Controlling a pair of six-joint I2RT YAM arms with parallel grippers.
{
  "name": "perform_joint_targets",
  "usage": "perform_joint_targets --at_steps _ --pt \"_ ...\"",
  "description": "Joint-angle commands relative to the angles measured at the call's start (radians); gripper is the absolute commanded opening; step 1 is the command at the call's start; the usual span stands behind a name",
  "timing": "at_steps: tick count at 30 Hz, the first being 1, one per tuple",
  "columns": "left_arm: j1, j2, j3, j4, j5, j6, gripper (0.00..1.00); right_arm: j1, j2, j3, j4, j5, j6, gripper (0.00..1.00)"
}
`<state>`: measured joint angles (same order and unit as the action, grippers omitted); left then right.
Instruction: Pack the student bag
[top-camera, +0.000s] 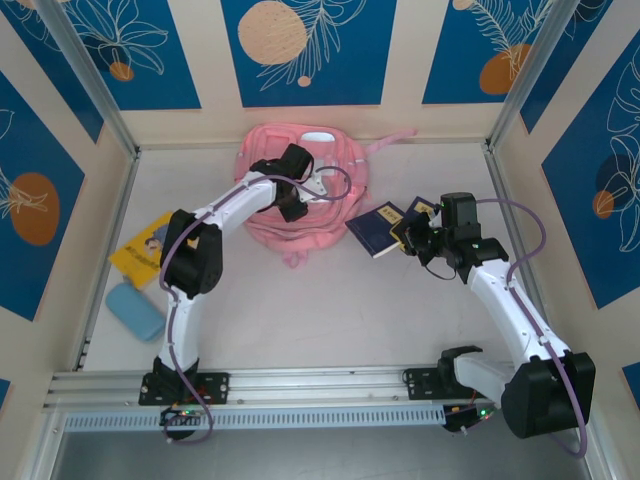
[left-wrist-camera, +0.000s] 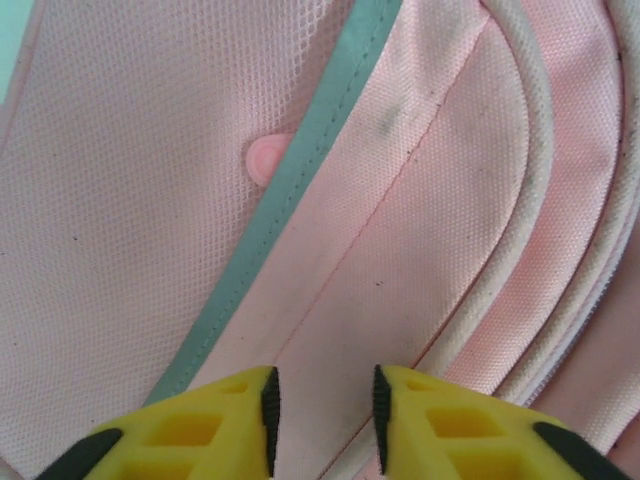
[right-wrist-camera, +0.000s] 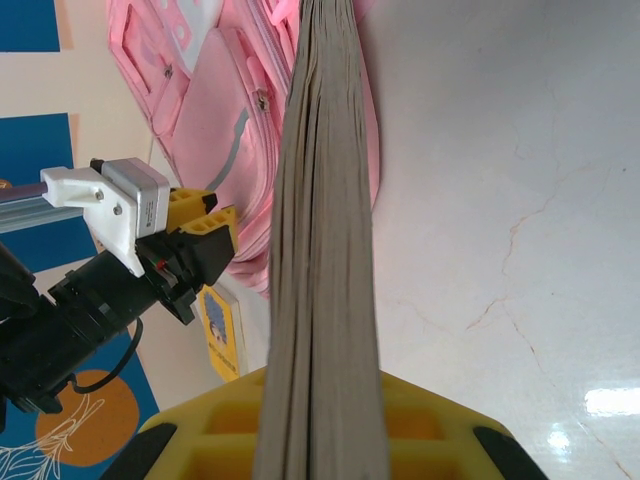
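The left hand (left-wrist-camera: 322, 405), its fingers slightly apart with nothing between them, hangs close over the pink fabric of the student bag (left-wrist-camera: 430, 230). The bag lies at the far middle of the bench (top-camera: 330, 310). The right hand (right-wrist-camera: 320, 410) pinches a dark blue book (top-camera: 375, 230), held just beside the bag's right edge.

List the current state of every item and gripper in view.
student bag: lying flat on the table; open or zipped, cannot tell.
left gripper: open, empty, over the bag.
right gripper: shut on the blue book.
blue book: closed, gripped at one edge.
yellow book: closed, flat on the table.
blue pouch: flat on the table.
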<state>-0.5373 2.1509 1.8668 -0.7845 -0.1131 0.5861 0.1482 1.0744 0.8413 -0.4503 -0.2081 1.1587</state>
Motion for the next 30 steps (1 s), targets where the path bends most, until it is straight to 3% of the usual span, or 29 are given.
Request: perform_joint_targets --at_steps 1,5,14,18,25,28,30 --pt "-0.002 0.006 0.05 -0.032 0.018 0.024 0.44 -0.006 -0.033 -0.001 0.005 0.001 0.009 0.0" --pt "-0.002 0.051 0.084 -0.12 0.043 0.049 0.58 -0.006 -0.039 -0.008 0.003 -0.003 0.012 0.0" --pt "-0.001 0.116 0.131 -0.128 0.13 0.017 0.65 -0.007 -0.028 -0.01 0.015 -0.01 0.015 0.0" --pt "0.0 0.139 0.141 -0.088 0.055 0.011 0.61 -0.006 -0.03 -0.011 0.013 -0.008 0.019 0.0" --pt "-0.001 0.14 0.147 -0.024 0.004 0.012 0.43 -0.007 -0.031 -0.013 0.013 -0.007 0.025 0.0" --pt "-0.001 0.138 0.149 -0.015 0.004 0.017 0.42 -0.004 -0.033 -0.013 0.014 -0.007 0.027 0.0" --pt "-0.001 0.143 0.155 -0.022 0.005 0.023 0.47 -0.004 -0.034 -0.013 0.014 -0.006 0.027 0.0"
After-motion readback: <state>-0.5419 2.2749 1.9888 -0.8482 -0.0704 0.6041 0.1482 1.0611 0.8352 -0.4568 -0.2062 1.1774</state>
